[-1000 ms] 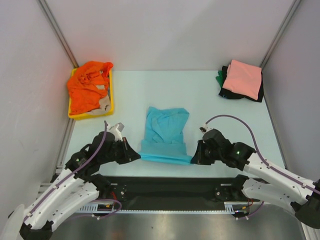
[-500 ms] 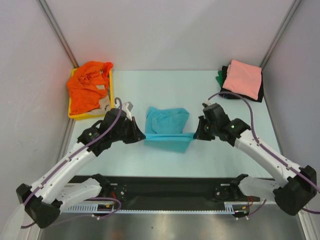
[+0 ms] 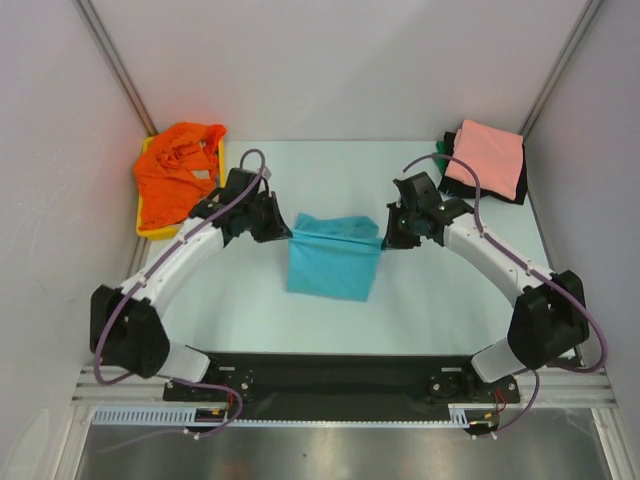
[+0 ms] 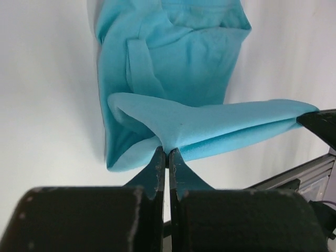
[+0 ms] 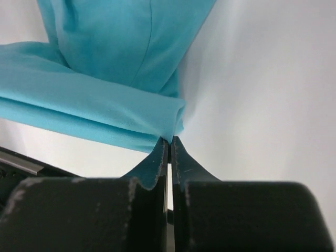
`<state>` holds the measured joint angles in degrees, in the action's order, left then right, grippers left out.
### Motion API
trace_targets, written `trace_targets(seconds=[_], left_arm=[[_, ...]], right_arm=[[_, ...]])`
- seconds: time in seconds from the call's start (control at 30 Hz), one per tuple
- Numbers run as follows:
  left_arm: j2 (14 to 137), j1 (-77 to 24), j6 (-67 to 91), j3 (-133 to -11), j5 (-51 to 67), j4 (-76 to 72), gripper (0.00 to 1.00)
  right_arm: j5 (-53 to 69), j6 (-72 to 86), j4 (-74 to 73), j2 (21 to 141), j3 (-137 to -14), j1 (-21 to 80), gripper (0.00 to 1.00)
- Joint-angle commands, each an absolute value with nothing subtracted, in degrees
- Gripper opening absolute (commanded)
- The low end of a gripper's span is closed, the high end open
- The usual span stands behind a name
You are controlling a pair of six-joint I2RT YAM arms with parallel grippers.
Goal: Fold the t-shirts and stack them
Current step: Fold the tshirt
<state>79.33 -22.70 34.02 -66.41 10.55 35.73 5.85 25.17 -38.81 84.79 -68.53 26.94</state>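
Your left tool (image 3: 284, 229) and right tool (image 3: 386, 236), each clenched on a corner, have swung the hem of the limp, light turquoise cloth t-shirt (image 3: 332, 270) over itself.

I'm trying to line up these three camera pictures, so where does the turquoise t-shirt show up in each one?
Top external: turquoise t-shirt at table centre, lifted hem strung between left gripper and right gripper.
Left wrist: turquoise t-shirt fills the upper middle, fold pinched at lower centre.
Right wrist: turquoise t-shirt at upper left, corner pinched at centre.
Shared landmark: that taut lifted edge over the pale table.
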Motion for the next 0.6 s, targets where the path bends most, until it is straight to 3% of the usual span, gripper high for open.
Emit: trace_targets(seconds=[0.0, 0.3, 0.57], left_arm=[[84.63, -20.30, 30.50, -72.15, 12.47, 34.18, 0.00], [96.84, -17.58, 29.36, -85.24, 12.74, 37.88, 0.00], [113.89, -13.80, 27.34, -104.92, 14.94, 46.05, 0.00]], right_arm=[[4.66, 21.62, -39.81, 87.53, -73.29, 24.44, 0.00], [8.52, 19.34, -39.99, 97.37, -80.85, 20.04, 0.00], [11.07, 18.72, -41.14, 107.48, -90.17, 17.58, 0.00]])
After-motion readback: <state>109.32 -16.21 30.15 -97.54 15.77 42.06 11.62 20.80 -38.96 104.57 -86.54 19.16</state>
